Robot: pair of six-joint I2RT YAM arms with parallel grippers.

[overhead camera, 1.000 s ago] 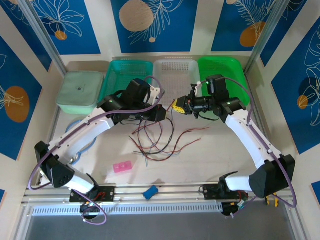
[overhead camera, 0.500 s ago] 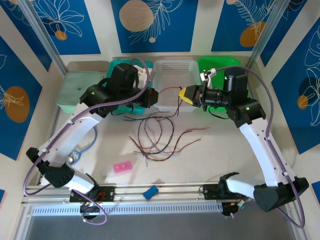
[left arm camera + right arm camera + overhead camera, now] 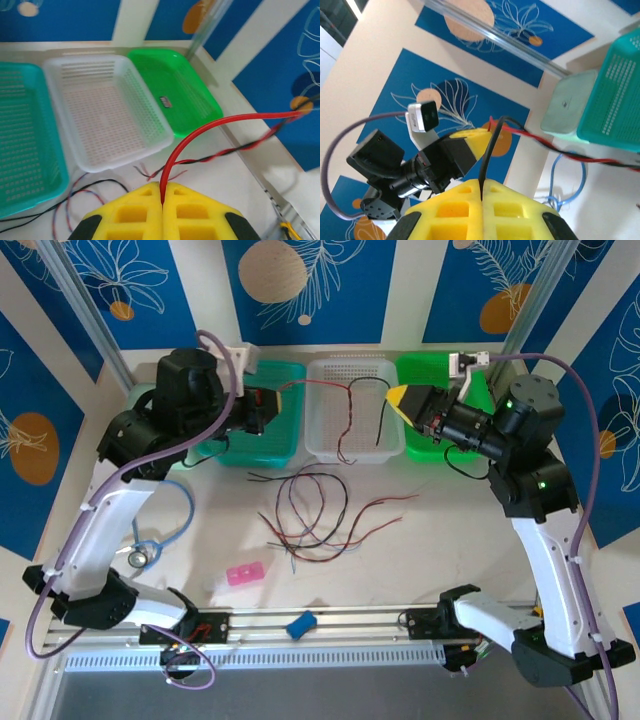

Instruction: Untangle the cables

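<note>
The left gripper (image 3: 162, 189) has its yellow foam-padded jaws pressed fully together, pinching a thin red wire (image 3: 200, 131) that arcs up out of the seam. The right gripper (image 3: 481, 187) is clenched too, with a thin black wire (image 3: 489, 150) nipped between its yellow pads. Both hang raised, facing each other across a white perforated plastic basket (image 3: 365, 435), which sits between a teal plastic basket (image 3: 285, 435) and a green plastic basket (image 3: 430, 375). The strand spans between them. The remaining thin red, black and grey-blue cables (image 3: 312, 515) lie in loose curls on the beige tabletop (image 3: 450, 540), near the baskets.
</note>
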